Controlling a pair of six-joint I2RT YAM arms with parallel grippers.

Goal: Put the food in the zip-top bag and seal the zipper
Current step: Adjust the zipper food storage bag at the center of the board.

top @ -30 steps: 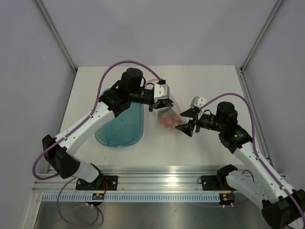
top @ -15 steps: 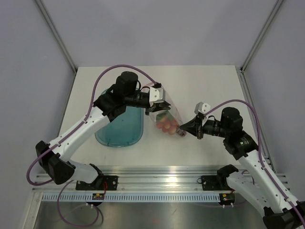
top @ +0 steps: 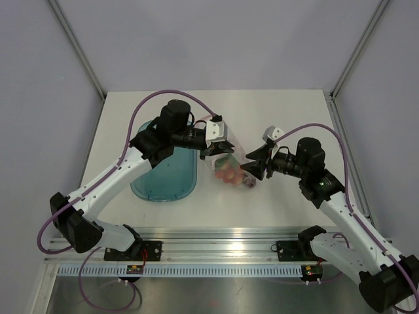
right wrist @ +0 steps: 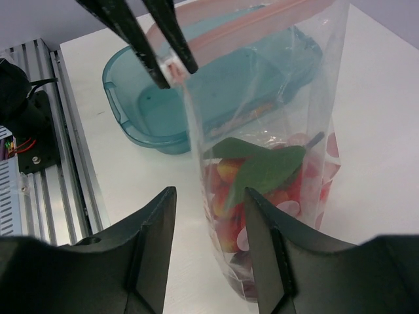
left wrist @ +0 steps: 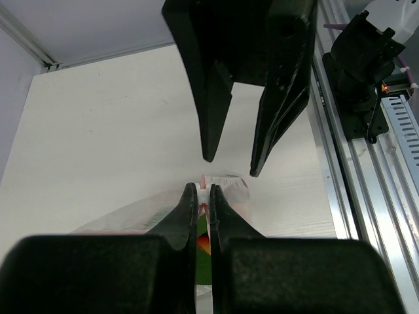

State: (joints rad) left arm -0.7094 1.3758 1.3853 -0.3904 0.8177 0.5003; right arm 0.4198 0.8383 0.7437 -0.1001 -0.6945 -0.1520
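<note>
At mid-table, right of the teal tray (top: 163,186), my left gripper (left wrist: 203,191) pinches the zipper (right wrist: 242,26), hanging the zip-top bag (top: 230,163) upright so the food (right wrist: 262,190) sits low; my right gripper (top: 253,167), jaws spread, flanks it for sealing.

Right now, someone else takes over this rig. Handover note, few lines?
Left end effector: shut on the zipper near one end, holding the zip-top bag upright.
Right end effector: open, jaws just short of the bag's near edge a little below the zipper, gripping nothing.
Food: in the bag's bottom; none seen in the teal tray.
Done: loading, by the look of it.
Left: seal the zipper; whether any of it is pressed shut, can't tell.
</note>
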